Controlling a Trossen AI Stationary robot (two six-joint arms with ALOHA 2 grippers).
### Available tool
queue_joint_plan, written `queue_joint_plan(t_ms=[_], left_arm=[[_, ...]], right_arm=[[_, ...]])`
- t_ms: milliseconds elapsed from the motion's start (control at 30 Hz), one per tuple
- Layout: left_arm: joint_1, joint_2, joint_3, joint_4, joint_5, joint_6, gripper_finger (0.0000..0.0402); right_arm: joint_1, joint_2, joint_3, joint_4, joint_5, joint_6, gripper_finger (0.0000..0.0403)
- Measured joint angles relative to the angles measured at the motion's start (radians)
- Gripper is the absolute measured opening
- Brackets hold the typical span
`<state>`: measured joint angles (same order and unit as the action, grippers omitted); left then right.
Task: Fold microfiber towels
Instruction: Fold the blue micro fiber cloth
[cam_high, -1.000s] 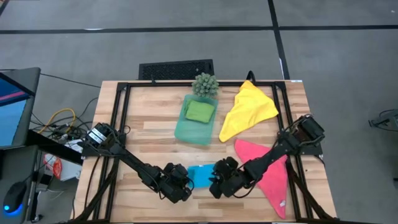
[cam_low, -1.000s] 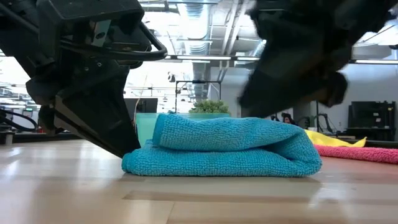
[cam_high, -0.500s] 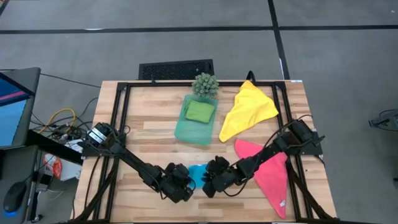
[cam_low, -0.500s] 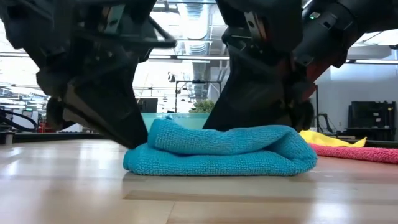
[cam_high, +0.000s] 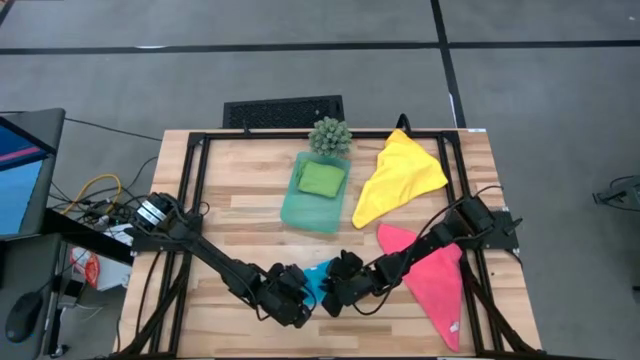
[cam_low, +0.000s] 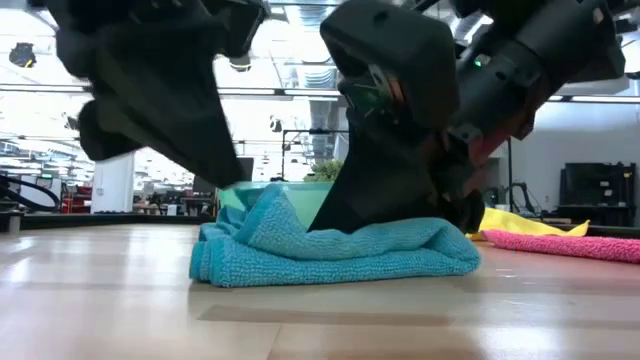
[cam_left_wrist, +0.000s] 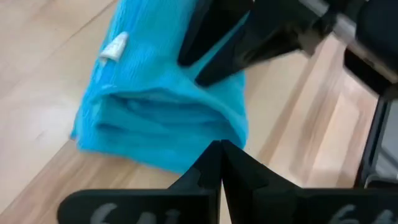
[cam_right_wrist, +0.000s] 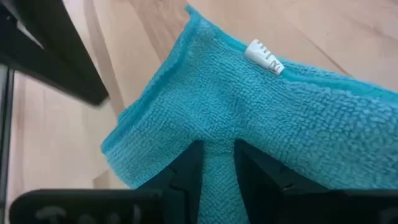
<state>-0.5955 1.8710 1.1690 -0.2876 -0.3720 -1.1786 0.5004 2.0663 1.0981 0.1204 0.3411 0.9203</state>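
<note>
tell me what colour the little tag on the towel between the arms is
White, with small dark marks. The tag on the blue towel shows best in the right wrist view.

From above you see only a sliver of the blue towel (cam_high: 316, 279); the left gripper (cam_high: 297, 306) and right gripper (cam_high: 330, 299) cover most of it. In the low view both arms run off the top edge, and the right arm blocks the towel's far side. Your pink towel (cam_high: 438, 283) is partly under the right arm. The white tag (cam_right_wrist: 263, 56) carries print too small to read. The green towel (cam_high: 321, 178) shows only its top face inside the teal tray (cam_high: 300, 213).
</note>
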Motion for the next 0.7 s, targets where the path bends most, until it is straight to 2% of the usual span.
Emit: queue_joint_plan(t_ms=[67, 133, 233, 300, 367, 433, 500, 700], left_arm=[[-0.007, -0.024, 0.012, -0.047, 0.006, 0.0, 0.0], [-0.014, -0.051, 0.026, -0.082, -0.037, 0.0, 0.0], [-0.027, -0.078, 0.04, -0.046, -0.178, 0.014, 0.0], [-0.028, -0.081, 0.043, 0.031, -0.281, 0.067, 0.0], [-0.019, -0.074, 0.042, 0.097, -0.337, 0.143, 0.0], [0.004, -0.049, 0.042, 0.142, -0.316, 0.206, 0.0], [0.029, -0.017, 0.04, 0.137, -0.25, 0.233, 0.0], [0.066, 0.066, 0.039, 0.116, -0.109, 0.203, 0.0]], right_arm=[[0.005, 0.009, 0.0, 0.012, -0.003, 0.001, 0.012], [0.007, 0.01, 0.0, 0.012, 0.006, 0.0, 0.012], [0.007, 0.003, -0.001, 0.011, 0.011, -0.011, 0.012], [-0.001, 0.003, -0.001, 0.012, 0.004, -0.019, 0.012], [-0.006, 0.003, -0.003, 0.023, -0.003, -0.028, 0.012], [-0.003, 0.005, -0.002, 0.035, -0.006, -0.029, 0.012], [-0.004, 0.005, 0.001, 0.031, -0.005, -0.03, 0.012], [-0.002, 0.006, 0.001, 0.033, -0.005, -0.031, 0.012]])
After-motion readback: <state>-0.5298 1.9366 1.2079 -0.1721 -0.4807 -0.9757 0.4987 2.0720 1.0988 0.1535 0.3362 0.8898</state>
